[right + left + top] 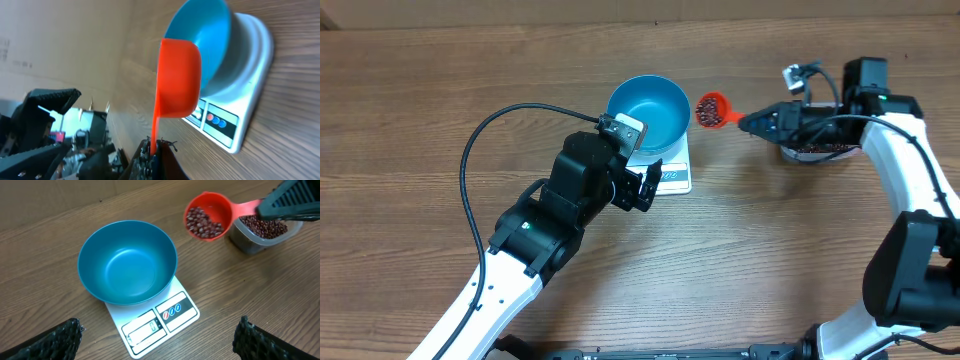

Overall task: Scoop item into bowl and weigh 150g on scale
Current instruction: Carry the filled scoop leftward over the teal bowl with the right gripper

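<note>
We judge beans [205, 224] loose, light, spill-prone; rigid scoop [209, 216] best held by handle, where right tool [756, 123] sits clamped. Left tool [640, 190] gapes wide, empty, near scale [165, 320].

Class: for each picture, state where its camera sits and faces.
Overhead: above the table, looking straight down; both arms show.
Left wrist: on the left arm, looking down at bowl on scale; open left fingers show.
Right wrist: on the right arm, looking along the scoop; right fingers clamp its handle.
All share bowl, scale, scoop.
</note>
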Controlling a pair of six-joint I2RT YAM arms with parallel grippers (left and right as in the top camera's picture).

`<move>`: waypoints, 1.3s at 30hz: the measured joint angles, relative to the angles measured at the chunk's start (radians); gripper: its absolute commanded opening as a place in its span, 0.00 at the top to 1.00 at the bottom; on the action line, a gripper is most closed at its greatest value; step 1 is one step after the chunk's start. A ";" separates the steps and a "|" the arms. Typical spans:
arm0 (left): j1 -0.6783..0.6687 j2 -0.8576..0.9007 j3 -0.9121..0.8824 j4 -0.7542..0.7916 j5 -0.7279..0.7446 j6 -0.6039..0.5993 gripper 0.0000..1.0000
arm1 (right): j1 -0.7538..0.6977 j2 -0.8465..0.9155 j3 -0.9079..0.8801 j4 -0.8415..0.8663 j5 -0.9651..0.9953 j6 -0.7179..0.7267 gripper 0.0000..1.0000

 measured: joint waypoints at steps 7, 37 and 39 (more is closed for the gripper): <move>0.000 0.000 0.000 0.000 0.000 0.000 0.00 | 0.098 0.000 0.000 0.122 -0.004 0.050 0.96; 0.000 0.000 0.000 -0.001 0.000 0.000 0.00 | 0.321 0.000 0.000 0.410 0.375 -0.026 0.96; 0.000 0.000 0.000 -0.001 0.000 0.000 0.01 | 0.321 0.000 0.000 0.412 0.375 -0.040 0.96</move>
